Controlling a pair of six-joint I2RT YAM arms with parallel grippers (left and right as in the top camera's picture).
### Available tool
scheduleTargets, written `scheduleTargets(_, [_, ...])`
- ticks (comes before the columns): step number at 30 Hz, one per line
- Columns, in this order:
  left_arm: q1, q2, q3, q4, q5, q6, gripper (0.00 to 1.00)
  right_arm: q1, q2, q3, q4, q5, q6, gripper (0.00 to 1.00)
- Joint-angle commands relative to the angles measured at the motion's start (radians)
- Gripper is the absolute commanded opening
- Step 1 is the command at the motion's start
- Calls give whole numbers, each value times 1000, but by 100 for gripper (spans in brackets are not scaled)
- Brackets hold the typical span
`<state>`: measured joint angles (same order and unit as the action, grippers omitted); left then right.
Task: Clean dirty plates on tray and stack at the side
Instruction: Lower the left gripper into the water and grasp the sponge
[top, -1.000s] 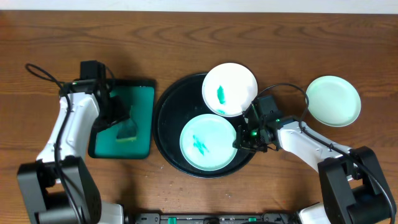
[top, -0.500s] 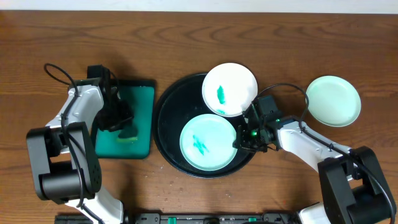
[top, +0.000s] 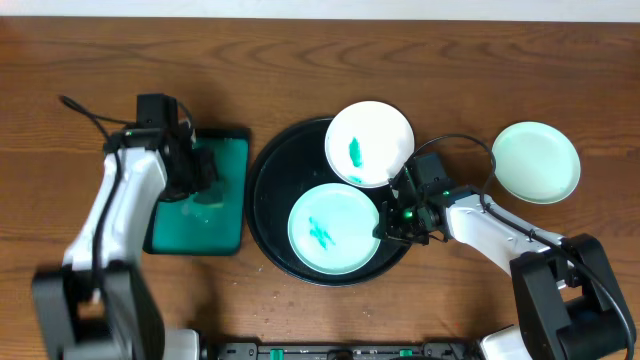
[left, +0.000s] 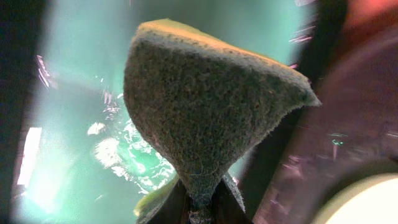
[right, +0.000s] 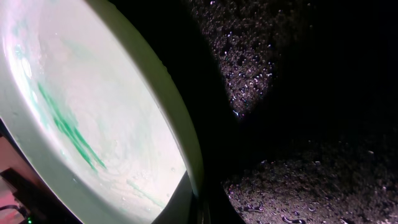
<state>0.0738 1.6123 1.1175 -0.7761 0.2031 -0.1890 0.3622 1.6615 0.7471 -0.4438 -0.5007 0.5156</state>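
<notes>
L gripper (top: 197, 178) sits over the green tray (top: 215, 225), clamped tight on the sponge (left: 205, 106), which is pinched at its bottom end and flares out above the wet green surface. R gripper (top: 392, 218) is inside the black tray (top: 268, 190), right at the edge of the front plate (top: 335, 228). Can't tell if it's pinching the rim or not, the wrist cam is too dark there. Back plate (top: 370, 143) overlaps the tray's far rim. Both have green smears. 3rd plate (top: 536, 161) looks clean, on the table (top: 300, 60) well off to the right.
</notes>
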Motion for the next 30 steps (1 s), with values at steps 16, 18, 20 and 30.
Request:
scheduleTargets(16, [-270, -559, 0, 121, -555, 25, 7, 19, 36, -11, -2, -28, -8, 1])
scheduleTargets(18, [-270, -573, 0, 126, -557, 33, 7, 19, 36, -11, -2, -28, -8, 1])
scheduleTargets(20, [-270, -578, 0, 128, -557, 40, 7, 19, 36, -11, -2, -28, -8, 1])
scheduleTargets(30, [-269, -557, 0, 117, -590, 41, 7, 19, 36, -11, -2, -28, -8, 1])
